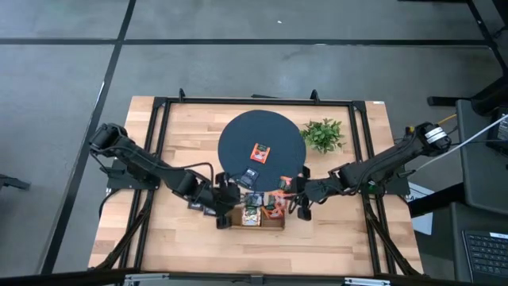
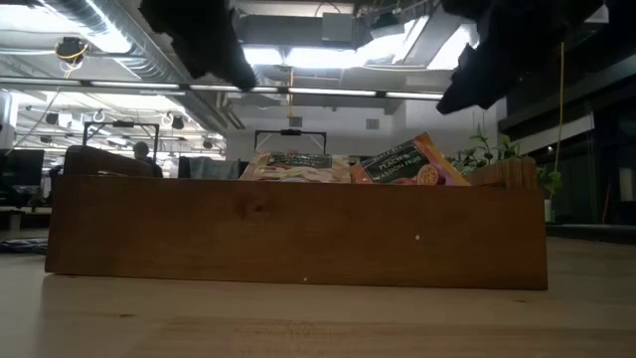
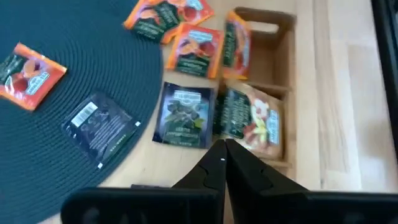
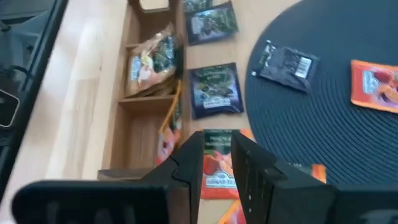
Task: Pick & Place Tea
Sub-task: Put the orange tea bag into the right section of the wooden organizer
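Tea sachets (image 3: 185, 114) lie scattered between a dark round woven mat (image 1: 262, 147) and a narrow wooden tray (image 4: 140, 118) at the table's near edge. On the mat, an orange-red sachet (image 1: 260, 151) rests near the middle and a black sachet (image 3: 101, 127) near the rim, label side showing a barcode. A dark navy sachet lies on the bare wood just beside the tray, and several orange-red ones (image 3: 198, 51) overlap off the mat's edge. In the tray, a beige sachet (image 4: 151, 59) sits in the middle compartment, another (image 3: 237, 45) stands tilted in an adjoining one; from table height their tops (image 2: 407, 164) rise above the tray wall. Left gripper (image 3: 224, 163) hangs above the navy sachet beside the tray, fingers pressed together, holding nothing. Right gripper (image 4: 216, 163) hovers over an orange-red sachet (image 4: 217, 171) by the tray's end, fingers slightly apart, gripping nothing visible. A leafy plant (image 1: 324, 133) stands beside the mat, well apart from both grippers.
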Action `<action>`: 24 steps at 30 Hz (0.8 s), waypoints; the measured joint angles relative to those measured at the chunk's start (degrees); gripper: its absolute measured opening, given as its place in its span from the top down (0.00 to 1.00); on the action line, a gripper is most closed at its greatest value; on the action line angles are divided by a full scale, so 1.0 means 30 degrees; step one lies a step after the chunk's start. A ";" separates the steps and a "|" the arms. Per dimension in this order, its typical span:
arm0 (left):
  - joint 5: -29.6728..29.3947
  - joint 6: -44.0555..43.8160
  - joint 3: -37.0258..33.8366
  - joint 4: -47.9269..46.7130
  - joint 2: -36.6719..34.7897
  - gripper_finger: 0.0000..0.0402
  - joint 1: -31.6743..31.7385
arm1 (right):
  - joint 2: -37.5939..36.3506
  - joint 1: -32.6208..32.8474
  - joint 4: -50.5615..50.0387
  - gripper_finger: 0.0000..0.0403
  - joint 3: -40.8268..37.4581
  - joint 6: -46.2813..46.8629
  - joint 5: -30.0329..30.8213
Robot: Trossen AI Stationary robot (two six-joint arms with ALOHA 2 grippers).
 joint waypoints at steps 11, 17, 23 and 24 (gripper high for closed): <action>0.1411 0.0046 -0.2591 0.1905 -0.1028 1.00 0.1500 | -0.0997 -0.0878 -0.1767 0.79 -0.2279 0.3081 -0.1134; 0.1373 0.0228 -0.3589 0.2937 -0.1071 0.99 0.2414 | -0.0766 -0.1504 -0.2492 0.77 -0.3422 0.4577 -0.0914; 0.1506 0.0830 -0.3788 0.3517 -0.1071 0.99 0.2964 | -0.0751 -0.2256 -0.2658 0.63 -0.4032 0.7173 -0.2002; 0.1549 0.1079 -0.3788 0.3610 -0.1071 0.99 0.3010 | -0.0751 -0.2408 -0.2663 0.61 -0.4189 0.7653 -0.2025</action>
